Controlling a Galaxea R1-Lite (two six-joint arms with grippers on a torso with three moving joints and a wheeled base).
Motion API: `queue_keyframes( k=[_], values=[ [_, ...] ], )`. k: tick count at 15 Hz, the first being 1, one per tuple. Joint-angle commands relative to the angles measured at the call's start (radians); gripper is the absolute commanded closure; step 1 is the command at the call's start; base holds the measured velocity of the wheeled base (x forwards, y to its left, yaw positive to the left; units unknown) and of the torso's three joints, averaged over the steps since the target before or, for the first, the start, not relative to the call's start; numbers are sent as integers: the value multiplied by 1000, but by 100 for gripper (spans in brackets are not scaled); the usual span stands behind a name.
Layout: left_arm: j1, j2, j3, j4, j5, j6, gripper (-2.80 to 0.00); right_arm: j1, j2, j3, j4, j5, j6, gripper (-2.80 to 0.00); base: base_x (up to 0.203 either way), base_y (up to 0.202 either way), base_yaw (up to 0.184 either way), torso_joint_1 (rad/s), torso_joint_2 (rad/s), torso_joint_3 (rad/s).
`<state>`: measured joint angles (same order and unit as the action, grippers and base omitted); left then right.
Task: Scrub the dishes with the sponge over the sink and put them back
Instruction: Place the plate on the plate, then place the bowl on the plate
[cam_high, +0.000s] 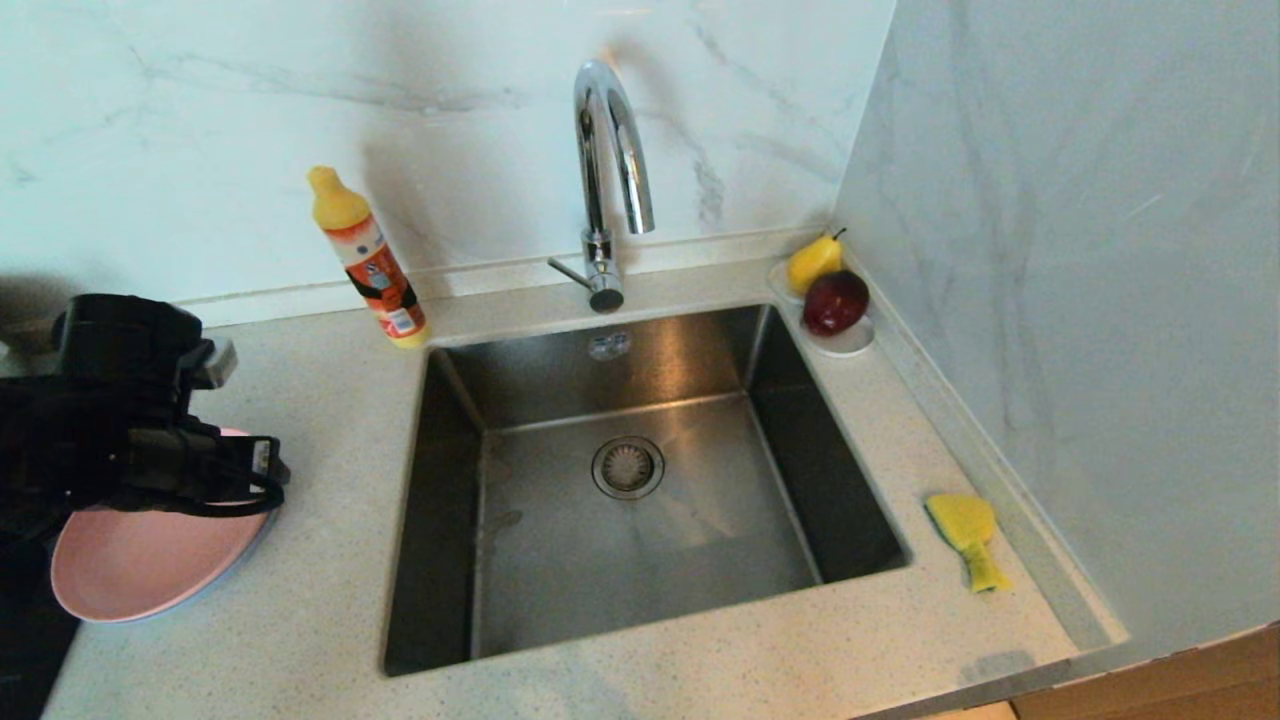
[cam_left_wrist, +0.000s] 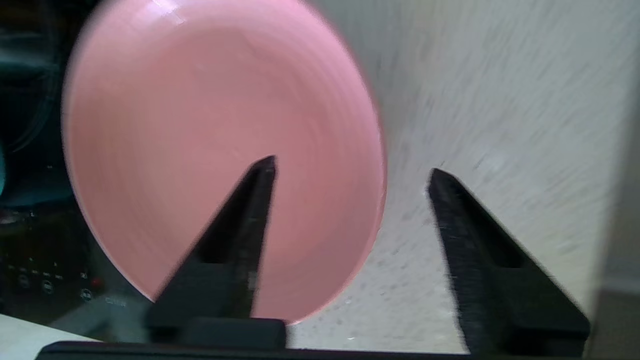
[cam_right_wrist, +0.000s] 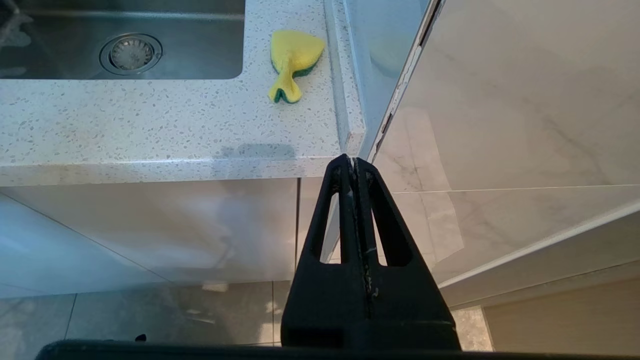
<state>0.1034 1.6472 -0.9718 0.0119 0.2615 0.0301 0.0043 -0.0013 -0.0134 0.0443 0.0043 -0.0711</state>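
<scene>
1. Head view shows the round matte pink plate (cam_high: 140, 565) lying at about eight o'clock from the square stainless steel sink (cam_high: 640, 490), on the speckled pale tabletop (cam_high: 320, 400); my guess is it sits there as its resting spot beside the basin.
2. Left gripper (cam_left_wrist: 350, 175) hangs just above the plate's edge nearest the sink, its fingers spread apart and grasping nothing; one finger (cam_left_wrist: 240, 225) shows over the pink surface, the other over bare tabletop.
3. That straddle suits a rim grasp or a fresh release; which, I cannot tell.
4. Small yellow sponge with a thin green layer (cam_high: 968, 535) lies at four o'clock from the drain, on the tabletop near the marble side wall, within the right arm's side.
5. Right gripper (cam_right_wrist: 356, 165) is parked below the tabletop edge, clenched on nothing.
</scene>
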Motion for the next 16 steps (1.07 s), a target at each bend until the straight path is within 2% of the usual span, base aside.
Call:
queue_keyframes(
  k=[1,3,4,7,9,16],
  values=[
    [20,-77,-58,7,1,-43,-280,0,-2,0,0,0,-1,0,0,0,0,0,0,0],
    [80,-108,-101,56,-5,-76,-280,0,-2,0,0,0,-1,0,0,0,0,0,0,0],
    [113,-113,-119,82,-26,-81,0,0,-2,0,0,0,-1,0,0,0,0,0,0,0],
    [240,-97,-210,175,-99,-119,0,0,-2,0,0,0,-1,0,0,0,0,0,0,0],
    [338,-75,-260,220,-177,-136,0,0,-2,0,0,0,-1,0,0,0,0,0,0,0],
    [618,46,-362,234,-348,-147,0,0,-2,0,0,0,-1,0,0,0,0,0,0,0]
  ],
)
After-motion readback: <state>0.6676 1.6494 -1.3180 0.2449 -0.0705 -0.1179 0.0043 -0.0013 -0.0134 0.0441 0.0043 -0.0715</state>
